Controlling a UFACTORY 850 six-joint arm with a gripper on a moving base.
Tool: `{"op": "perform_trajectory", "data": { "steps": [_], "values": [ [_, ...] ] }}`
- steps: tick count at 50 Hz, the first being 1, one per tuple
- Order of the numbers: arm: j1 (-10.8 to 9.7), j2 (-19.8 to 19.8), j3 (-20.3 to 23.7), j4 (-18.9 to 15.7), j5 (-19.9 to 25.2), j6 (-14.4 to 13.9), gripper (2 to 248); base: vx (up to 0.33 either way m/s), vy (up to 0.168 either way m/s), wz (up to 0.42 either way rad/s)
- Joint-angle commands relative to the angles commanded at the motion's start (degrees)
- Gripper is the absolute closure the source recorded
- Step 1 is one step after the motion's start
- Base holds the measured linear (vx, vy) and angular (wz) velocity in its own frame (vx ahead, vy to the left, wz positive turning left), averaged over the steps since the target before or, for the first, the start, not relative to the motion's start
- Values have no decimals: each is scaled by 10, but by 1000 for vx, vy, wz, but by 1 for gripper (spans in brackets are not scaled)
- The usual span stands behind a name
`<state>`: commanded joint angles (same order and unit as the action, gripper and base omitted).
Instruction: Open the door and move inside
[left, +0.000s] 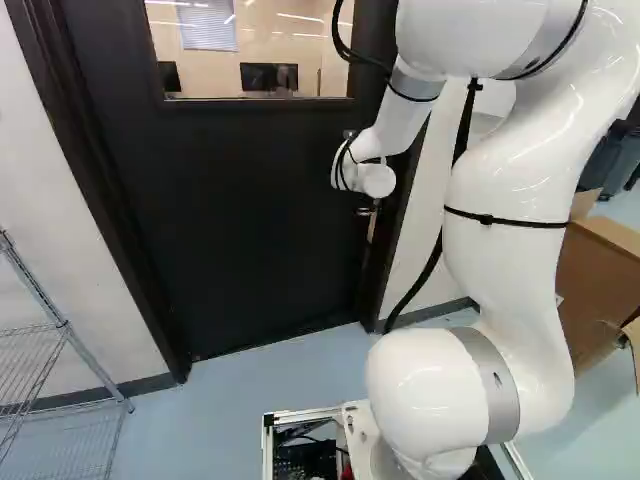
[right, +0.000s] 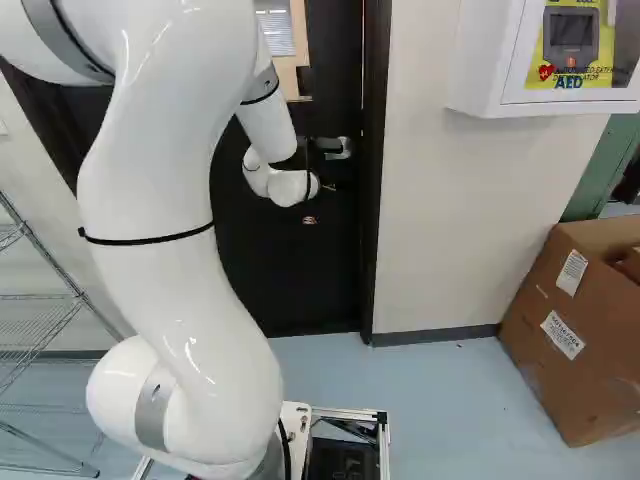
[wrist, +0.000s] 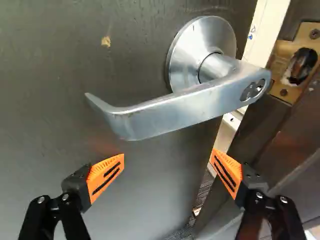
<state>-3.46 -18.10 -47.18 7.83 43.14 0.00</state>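
Taking twelve o'clock as straight ahead of my base, I see a cardboard box (right: 565, 350) at two o'clock, open on top with brown cardboard in its mouth. High on the wall at one o'clock hangs a white cabinet (right: 484, 62), and its front shows a grey device (right: 571, 38) against yellow. At the foot of the base views I have an open metal-framed bay (right: 385, 450) with a black unit (right: 340, 462) and cables (left: 318, 438) in it. A wire shelf rack (left: 68, 338) stands at ten o'clock, near the wall left of the doorway. The dark door (left: 240, 220) stands across my way at twelve o'clock; through its window I make out two monitors (left: 269, 76). It is slightly ajar: in the wrist view its edge and latch plate (wrist: 231, 121) show, apart from the brass strike plate (wrist: 301, 40) on the frame (wrist: 287, 125). My arm (right: 160, 190) reaches forward, with the wrist close to the door on its handle side. The gripper (right: 326, 187) is spread wide, its orange pads (wrist: 106, 176) well apart and pinching nothing. The silver lever handle (wrist: 185, 112) sits just beyond the fingertips, at twelve o'clock from them, clear of both pads. It is mounted near the door's latch edge, and the lever reaches back across the door, away from the strike plate.
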Motion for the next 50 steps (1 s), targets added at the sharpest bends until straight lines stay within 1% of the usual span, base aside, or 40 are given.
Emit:
{"op": "perform_trajectory", "data": {
  "steps": [24, 37, 43, 50],
  "values": [
    [13, -62, -76, 0, 0, 0, 3, 0, 0, 0],
    [24, -93, -116, 0, 0, 0, 3, 0, 0, 0],
    [30, -106, -132, -8, -3, 0, 3, 0, 0, 0],
    [39, -120, -150, -26, -14, 0, 3, 0, 0, 0]
  ]
}}
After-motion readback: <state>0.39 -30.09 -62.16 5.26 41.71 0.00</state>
